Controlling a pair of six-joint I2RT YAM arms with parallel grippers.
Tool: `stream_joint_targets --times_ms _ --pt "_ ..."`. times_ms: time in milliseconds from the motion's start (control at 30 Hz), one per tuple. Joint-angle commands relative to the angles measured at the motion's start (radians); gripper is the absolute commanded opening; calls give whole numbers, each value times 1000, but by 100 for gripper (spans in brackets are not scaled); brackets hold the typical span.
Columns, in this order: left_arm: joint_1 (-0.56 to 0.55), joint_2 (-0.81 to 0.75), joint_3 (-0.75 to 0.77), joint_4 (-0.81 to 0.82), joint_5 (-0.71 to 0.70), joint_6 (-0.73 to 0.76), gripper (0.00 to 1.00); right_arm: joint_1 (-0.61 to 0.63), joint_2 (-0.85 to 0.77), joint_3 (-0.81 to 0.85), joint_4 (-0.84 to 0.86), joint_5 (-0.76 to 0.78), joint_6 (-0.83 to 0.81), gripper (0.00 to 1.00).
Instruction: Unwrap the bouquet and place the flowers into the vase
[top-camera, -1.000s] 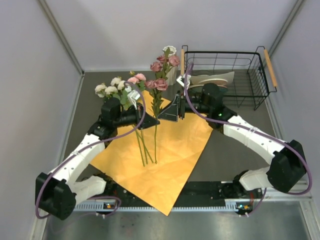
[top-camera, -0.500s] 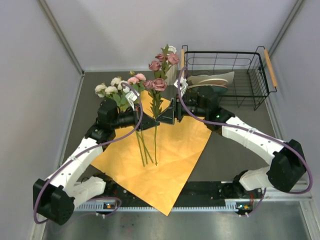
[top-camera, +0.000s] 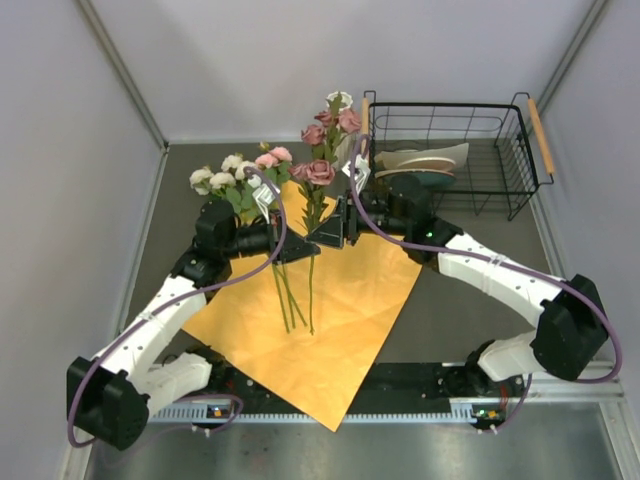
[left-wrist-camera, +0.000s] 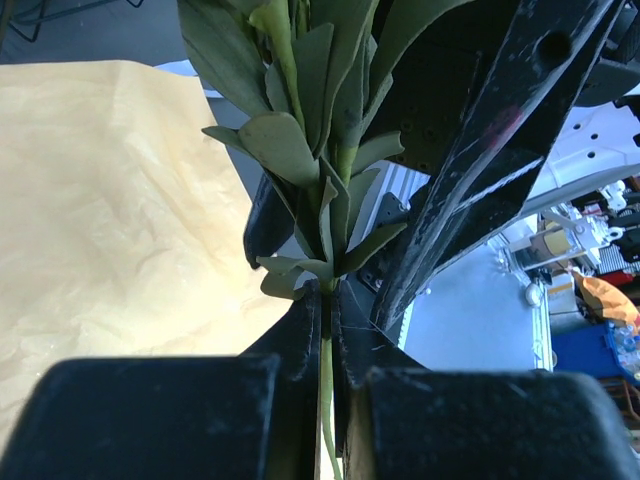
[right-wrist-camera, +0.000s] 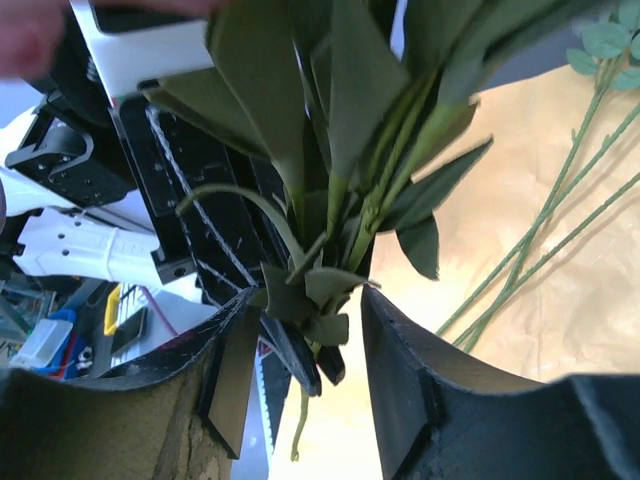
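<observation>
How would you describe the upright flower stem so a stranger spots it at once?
Find the big orange paper. Over its far corner one stem of mauve roses stands upright; the other flowers lie flat with white and pink heads.

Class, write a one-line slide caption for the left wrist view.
Left gripper shut on a leafy flower stem, above the spread-out orange paper.

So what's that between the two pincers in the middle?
A leafy rose stem. The left pincer pinches it; the right pincer stands open around its leaves. Both wrist views show it.
</observation>
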Motion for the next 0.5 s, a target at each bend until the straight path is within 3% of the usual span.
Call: stream_joint_targets --times_ms 0,133,233,333,400,467 --pt "-5 -20 -14 54 41 14 0 6 -32 20 87 46 13 48" --pt "-5 -19 -8 53 41 19 0 7 -26 33 76 50 5 44" --pt "-5 -25 -2 51 37 19 0 7 -19 32 70 39 -7 31" --pt "-5 -19 7 48 34 17 0 7 -13 35 73 31 -15 11" --pt "-5 -14 32 -1 -14 22 7 6 -15 39 65 56 -28 4" --pt "-3 -19 73 -109 -127 34 21 6 -18 62 23 136 -85 0"
